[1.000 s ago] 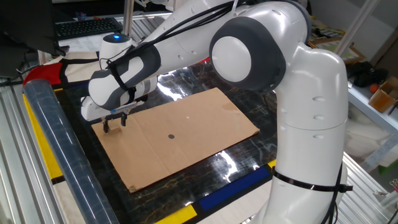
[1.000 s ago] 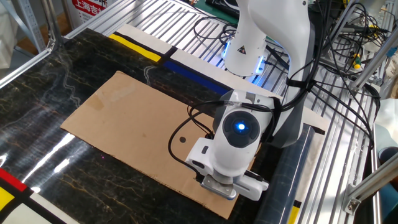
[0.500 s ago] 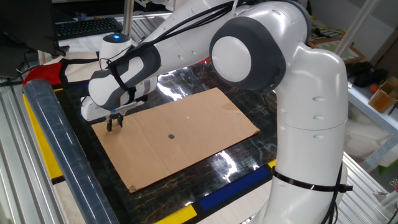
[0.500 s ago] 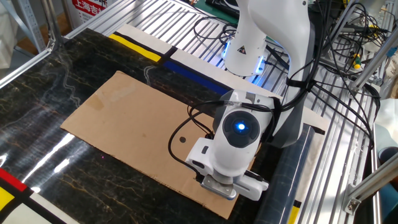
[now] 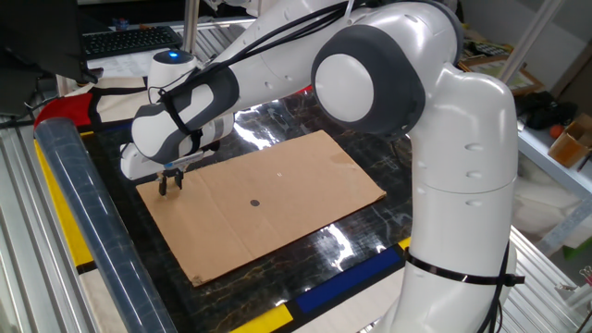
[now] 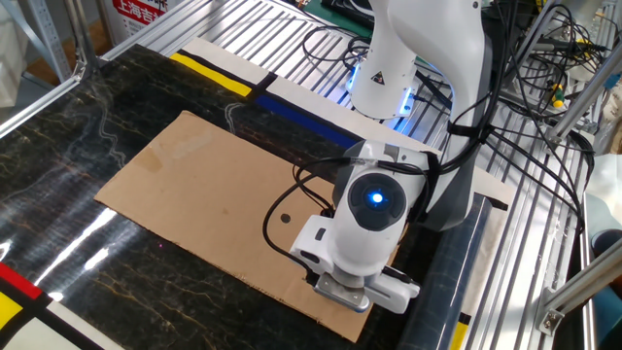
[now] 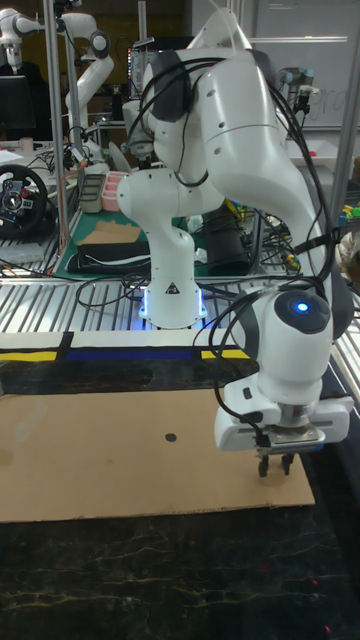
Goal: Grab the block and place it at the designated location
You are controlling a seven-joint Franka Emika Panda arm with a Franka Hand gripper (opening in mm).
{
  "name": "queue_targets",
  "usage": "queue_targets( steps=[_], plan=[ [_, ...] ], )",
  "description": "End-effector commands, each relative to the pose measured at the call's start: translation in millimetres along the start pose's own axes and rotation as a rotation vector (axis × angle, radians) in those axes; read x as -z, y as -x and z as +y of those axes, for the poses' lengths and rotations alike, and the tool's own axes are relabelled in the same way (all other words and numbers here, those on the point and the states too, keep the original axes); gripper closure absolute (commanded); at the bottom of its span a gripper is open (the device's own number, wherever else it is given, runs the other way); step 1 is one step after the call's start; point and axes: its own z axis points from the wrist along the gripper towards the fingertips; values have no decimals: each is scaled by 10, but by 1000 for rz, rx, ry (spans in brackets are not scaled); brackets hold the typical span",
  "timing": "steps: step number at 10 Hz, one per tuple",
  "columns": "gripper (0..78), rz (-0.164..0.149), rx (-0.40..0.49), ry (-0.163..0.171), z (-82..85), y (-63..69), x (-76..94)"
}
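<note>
Gripper (image 7: 275, 466) fingers pinched on tiny light-tan block (image 7: 266, 471), cardboard (image 7: 100, 450) corner.

One fixed view looks down from beside the arm's base; the other faces that base from above. The tall view sits low, frontal; all share the cardboard sheet (image 5: 264, 203)

block (image 7: 268, 468) mostly hidden between claw (image 7: 275, 465) fingers, claw hidden behind wrist in the other fixed view

The claw (image 5: 169, 180) has drawn narrow — apparently around the block (image 7: 267, 469).
</note>
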Motion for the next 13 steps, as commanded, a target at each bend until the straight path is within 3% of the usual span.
queue_targets(
  steps=[1, 5, 8, 10, 13],
  plan=[
    [764, 23, -23, 0, -49, -117, 785],
    [764, -3, -34, -4, -60, -127, 789],
    [764, 4, -26, -9, -325, -227, 831],
    [764, 11, -26, -27, -388, -253, 837],
    [764, 18, -10, -44, -632, -446, 615]
  ],
)
